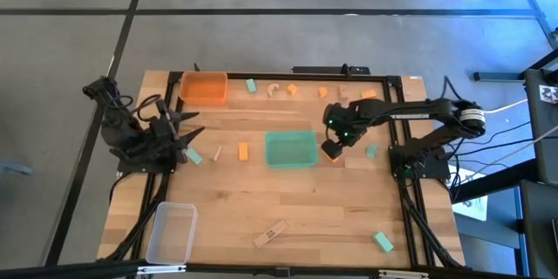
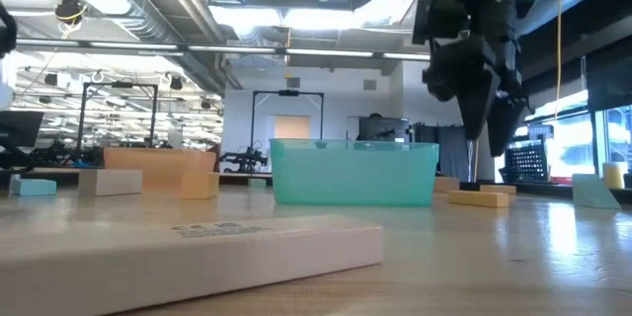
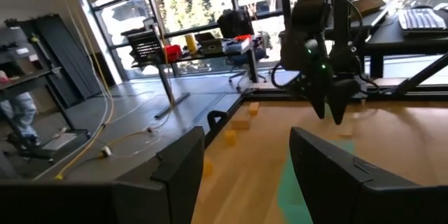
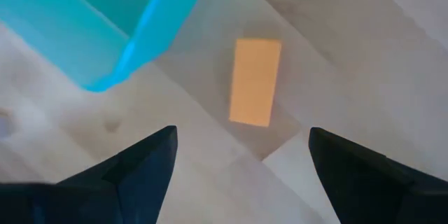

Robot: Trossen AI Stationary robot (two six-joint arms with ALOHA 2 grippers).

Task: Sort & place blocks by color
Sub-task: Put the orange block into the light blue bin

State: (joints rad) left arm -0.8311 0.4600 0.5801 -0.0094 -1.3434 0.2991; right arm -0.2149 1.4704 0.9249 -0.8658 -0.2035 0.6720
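Pale wood planks make up my desk (image 1: pixel 279 209), and on it I count three trays: an orange tray (image 1: pixel 205 88) at the far left corner, a green tray (image 1: pixel 290 149) in the middle, and a clear tray (image 1: pixel 172 231) at the near left corner.

From the high view I count roughly a dozen blocks. Four are mint-green: one at the far edge (image 1: pixel 251 85), one by the left arm (image 1: pixel 193 156), one right of the right gripper (image 1: pixel 371 151), and one near the front right corner (image 1: pixel 383 242). Several orange ones lie along the far edge, too small to count surely. A long pale wood block (image 1: pixel 270 234) lies near the front edge.

The right gripper (image 1: pixel 332 149) hangs just right of the green tray, pointing straight down, its jaws spread wide over an orange block (image 4: pixel 255 81) lying flat beside the tray's corner, not touching it. The left gripper (image 1: pixel 193 131) waits at the desk's left edge, pointing across the desk, jaws parted and empty.
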